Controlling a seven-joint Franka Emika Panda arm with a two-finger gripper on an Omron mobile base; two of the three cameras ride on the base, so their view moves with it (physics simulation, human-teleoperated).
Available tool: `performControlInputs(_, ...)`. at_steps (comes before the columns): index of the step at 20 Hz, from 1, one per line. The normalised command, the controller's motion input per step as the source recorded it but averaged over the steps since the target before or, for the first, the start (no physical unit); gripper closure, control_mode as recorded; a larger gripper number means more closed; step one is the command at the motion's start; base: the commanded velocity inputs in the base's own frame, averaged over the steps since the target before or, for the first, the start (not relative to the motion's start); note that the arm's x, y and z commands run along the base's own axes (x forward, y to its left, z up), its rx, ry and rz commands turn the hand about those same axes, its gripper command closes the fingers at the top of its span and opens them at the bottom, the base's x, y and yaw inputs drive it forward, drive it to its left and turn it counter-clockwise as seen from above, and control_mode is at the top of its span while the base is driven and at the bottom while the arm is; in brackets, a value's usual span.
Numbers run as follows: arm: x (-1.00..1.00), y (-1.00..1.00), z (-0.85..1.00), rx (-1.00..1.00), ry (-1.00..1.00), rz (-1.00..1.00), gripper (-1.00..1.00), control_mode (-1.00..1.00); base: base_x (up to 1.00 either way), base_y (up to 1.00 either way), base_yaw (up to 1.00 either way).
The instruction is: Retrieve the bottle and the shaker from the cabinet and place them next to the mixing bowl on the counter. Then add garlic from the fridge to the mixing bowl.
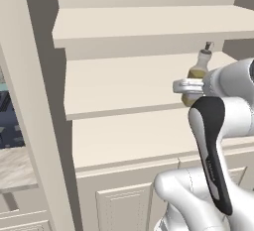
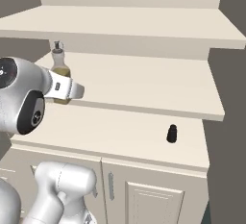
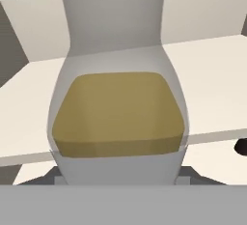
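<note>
Small clear bottle of yellowish-olive liquid with narrow neck and pale grey cap (image 1: pixel 200 64): held tilted in the gripper, just off the front edge of the middle open shelf of the cream-beige cabinet (image 1: pixel 124 84), right of centre in the left base view, upper left in the right base view. White two-finger gripper (image 2: pixel 67 89): set around the bottle's lower body, fingers closed against its sides. In the hand view, bottle close up at frame centre. Small black cylindrical shaker (image 2: pixel 171 133): stood on the lower ledge, right of centre in the right base view, well apart from the bottle.
</note>
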Motion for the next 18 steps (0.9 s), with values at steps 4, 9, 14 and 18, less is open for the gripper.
performControlInputs(4, -0.65, 0.01, 0.32, 0.0, 0.0, 0.0, 1.0, -1.0, 0.0, 0.0, 0.0)
performControlInputs(9, -0.42, 0.04, 0.02, 0.0, 0.0, 0.01, 1.0, -1.0, 0.0, 0.0, 0.0)
performControlInputs(14, 0.0, 0.0, 0.0, 0.0, 0.0, 0.0, 1.0, -1.0, 0.0, 0.0, 0.0)
performControlInputs(18, 0.0, 0.0, 0.0, 0.0, 0.0, 0.0, 1.0, -1.0, 0.0, 0.0, 0.0)
